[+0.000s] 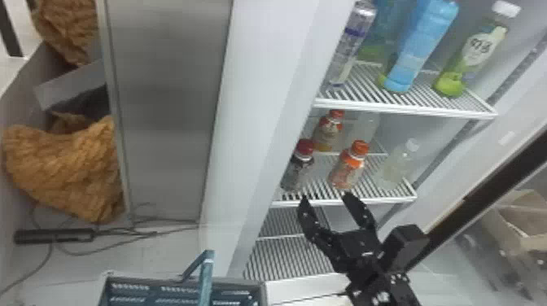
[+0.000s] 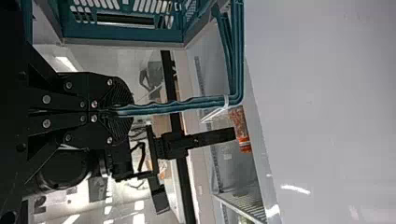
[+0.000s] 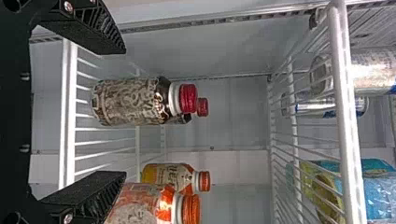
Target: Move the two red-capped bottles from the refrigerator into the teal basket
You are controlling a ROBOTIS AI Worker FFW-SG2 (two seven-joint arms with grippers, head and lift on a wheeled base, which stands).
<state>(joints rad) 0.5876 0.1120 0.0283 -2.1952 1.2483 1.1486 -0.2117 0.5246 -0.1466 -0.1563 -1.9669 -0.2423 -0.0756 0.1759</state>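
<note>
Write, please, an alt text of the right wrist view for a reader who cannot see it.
The open right gripper faces a red-capped bottle on a wire shelf, with a second red cap behind it. Two orange-capped bottles stand beside; more drinks are on the shelf above.

The middle shelf (image 1: 386, 200) holds a red-capped bottle (image 1: 300, 169) near its front left corner, an orange-capped bottle (image 1: 346, 169) to its right, a second orange-capped bottle (image 1: 327, 132) farther back, and a clear bottle (image 1: 394, 171) near the front right corner. The right gripper (image 1: 327, 197), fingers apart, is near its front edge. Above, a can (image 1: 351, 46), blue bottle (image 1: 423, 44) and green bottle (image 1: 472, 55) stand on the upper shelf (image 1: 411, 110).
</note>
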